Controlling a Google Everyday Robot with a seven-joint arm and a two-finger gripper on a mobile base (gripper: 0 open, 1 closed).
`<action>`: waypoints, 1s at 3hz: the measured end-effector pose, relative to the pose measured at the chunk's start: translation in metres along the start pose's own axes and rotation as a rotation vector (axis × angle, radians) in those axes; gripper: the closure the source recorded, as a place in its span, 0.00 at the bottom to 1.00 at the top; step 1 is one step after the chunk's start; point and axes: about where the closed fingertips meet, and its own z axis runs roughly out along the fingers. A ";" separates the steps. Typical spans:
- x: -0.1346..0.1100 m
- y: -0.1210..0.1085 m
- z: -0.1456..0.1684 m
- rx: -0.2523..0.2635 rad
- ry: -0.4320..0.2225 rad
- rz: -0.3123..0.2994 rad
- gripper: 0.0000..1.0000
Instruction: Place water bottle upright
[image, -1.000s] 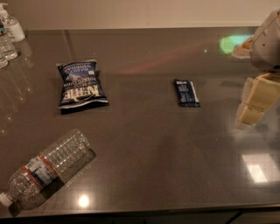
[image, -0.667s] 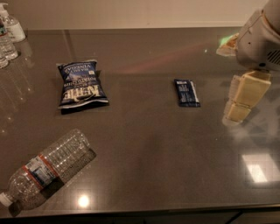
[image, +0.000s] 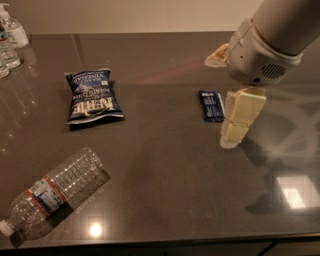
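The water bottle (image: 52, 195) lies on its side at the front left of the dark table (image: 165, 180). It is clear and ribbed, with a red-edged label band, and its white cap points to the front left corner. My gripper (image: 235, 131) hangs from the white arm at the right, far from the bottle. Its cream fingers point down, just right of a small dark blue bar (image: 212, 105), above the tabletop. It holds nothing that I can see.
A dark blue chip bag (image: 92, 96) lies at the middle left. Small clear bottles (image: 6, 52) and a white pump-top bottle (image: 14, 29) stand at the far left corner. The table's front edge runs just below the bottle.
The arm and gripper have moved left and toward the table's middle, now close beside the dark blue bar. The bottle, bag and bar have not moved.
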 end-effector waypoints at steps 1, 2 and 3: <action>-0.036 0.005 0.020 -0.033 -0.028 -0.099 0.00; -0.068 0.011 0.041 -0.081 -0.046 -0.191 0.00; -0.091 0.015 0.056 -0.116 -0.059 -0.260 0.00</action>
